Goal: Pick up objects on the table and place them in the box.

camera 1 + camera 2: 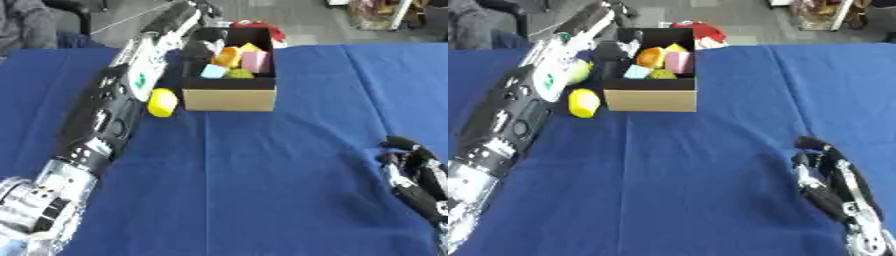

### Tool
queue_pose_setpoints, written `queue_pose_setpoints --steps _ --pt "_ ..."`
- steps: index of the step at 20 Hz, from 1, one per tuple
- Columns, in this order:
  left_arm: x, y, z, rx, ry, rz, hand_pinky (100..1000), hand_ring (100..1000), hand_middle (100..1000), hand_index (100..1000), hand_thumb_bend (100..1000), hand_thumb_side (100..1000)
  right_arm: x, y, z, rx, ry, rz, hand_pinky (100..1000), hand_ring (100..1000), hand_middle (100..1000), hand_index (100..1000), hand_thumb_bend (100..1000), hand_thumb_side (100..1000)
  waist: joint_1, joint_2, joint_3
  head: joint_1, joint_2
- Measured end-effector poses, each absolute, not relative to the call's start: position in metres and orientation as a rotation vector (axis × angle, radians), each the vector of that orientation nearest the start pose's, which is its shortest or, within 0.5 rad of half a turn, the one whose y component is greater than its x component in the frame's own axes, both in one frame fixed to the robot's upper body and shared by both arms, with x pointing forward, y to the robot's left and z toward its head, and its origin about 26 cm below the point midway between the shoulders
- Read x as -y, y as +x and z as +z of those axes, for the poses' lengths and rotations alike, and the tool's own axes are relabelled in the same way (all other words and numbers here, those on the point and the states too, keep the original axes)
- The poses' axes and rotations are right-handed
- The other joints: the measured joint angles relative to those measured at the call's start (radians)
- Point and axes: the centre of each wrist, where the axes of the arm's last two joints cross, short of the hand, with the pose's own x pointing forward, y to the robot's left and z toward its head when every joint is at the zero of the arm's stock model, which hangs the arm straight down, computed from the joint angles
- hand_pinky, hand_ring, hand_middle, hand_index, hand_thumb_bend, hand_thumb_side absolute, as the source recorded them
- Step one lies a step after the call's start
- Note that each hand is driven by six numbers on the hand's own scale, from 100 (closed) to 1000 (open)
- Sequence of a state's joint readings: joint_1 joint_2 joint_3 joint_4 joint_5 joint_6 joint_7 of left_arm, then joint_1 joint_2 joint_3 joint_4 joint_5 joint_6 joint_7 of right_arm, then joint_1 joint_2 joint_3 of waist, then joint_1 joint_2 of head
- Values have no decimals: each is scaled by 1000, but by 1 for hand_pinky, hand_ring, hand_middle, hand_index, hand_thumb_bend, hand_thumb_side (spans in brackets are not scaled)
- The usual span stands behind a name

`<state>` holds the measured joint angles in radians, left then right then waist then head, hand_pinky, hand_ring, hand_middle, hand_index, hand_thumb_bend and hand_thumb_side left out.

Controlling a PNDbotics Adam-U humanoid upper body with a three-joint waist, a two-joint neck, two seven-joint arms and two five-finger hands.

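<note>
My left hand [203, 50] is over the box [229, 97] (fingers' state unclear); withdrawing, my forearm could knock the lemon [162, 102] at 9 o'clock.

Lying stretched along the left side of the blue tablecloth [289, 180], the left arm [105, 120] blocking that side up to the cardboard box [229, 98]; left hand [612, 52] hanging at the box's left wall, crowding the opening above the orange, pink, light blue and yellow-green pieces inside. Yellow lemon-shaped object [584, 103] wedged between arm and box, greenish round object [579, 71] half hidden behind the arm. Leaving open cloth across the middle and right, apart from the right hand [824, 172] resting near the lower right corner
</note>
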<state>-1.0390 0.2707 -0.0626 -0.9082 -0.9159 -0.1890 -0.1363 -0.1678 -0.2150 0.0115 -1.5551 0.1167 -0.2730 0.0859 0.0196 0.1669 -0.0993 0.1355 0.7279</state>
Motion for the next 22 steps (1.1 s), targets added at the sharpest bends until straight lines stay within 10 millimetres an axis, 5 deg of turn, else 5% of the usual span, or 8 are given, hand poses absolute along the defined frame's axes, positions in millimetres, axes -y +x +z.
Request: queue_pose_setpoints --steps 11,22 --pt "-265 472 219 1752 812 -1285 767 644 667 807 102 364 276 320 58 2010 -142 410 753 660 732 836 100 350 0 0 2 -12 -7" --pt "-295 480 187 1385 741 -1517 808 721 730 861 323 376 276 320 58 2007 -140 411 753 659 732 836 100 348 0 0 2 -14 -7"
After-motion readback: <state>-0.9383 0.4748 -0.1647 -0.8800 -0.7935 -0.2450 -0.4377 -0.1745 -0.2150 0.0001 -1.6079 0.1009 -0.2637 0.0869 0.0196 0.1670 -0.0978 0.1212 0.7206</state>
